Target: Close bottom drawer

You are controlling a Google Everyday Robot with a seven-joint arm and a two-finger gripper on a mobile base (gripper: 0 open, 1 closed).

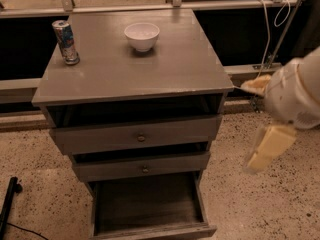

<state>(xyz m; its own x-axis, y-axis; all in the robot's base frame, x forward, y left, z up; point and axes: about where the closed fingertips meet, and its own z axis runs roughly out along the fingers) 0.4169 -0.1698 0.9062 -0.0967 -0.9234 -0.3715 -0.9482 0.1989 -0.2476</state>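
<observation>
The bottom drawer (148, 207) of the grey-brown wooden cabinet (135, 69) is pulled out furthest. Its deep plain box is empty, and its low front panel lies at the lower edge of the view. The middle drawer (142, 167) and the top drawer (137, 135) above it stand slightly out, each with a small round knob. My gripper (265, 151), pale yellow on a white arm (297, 91), hangs in the air to the right of the cabinet a little higher than the cabinet top. It is apart from every drawer.
A drink can (65, 41) and a white bowl (142, 36) stand on the cabinet top. A white cable (265, 29) hangs by a rail at the back right. A black object (9, 204) lies on the speckled floor (260, 209) at the lower left.
</observation>
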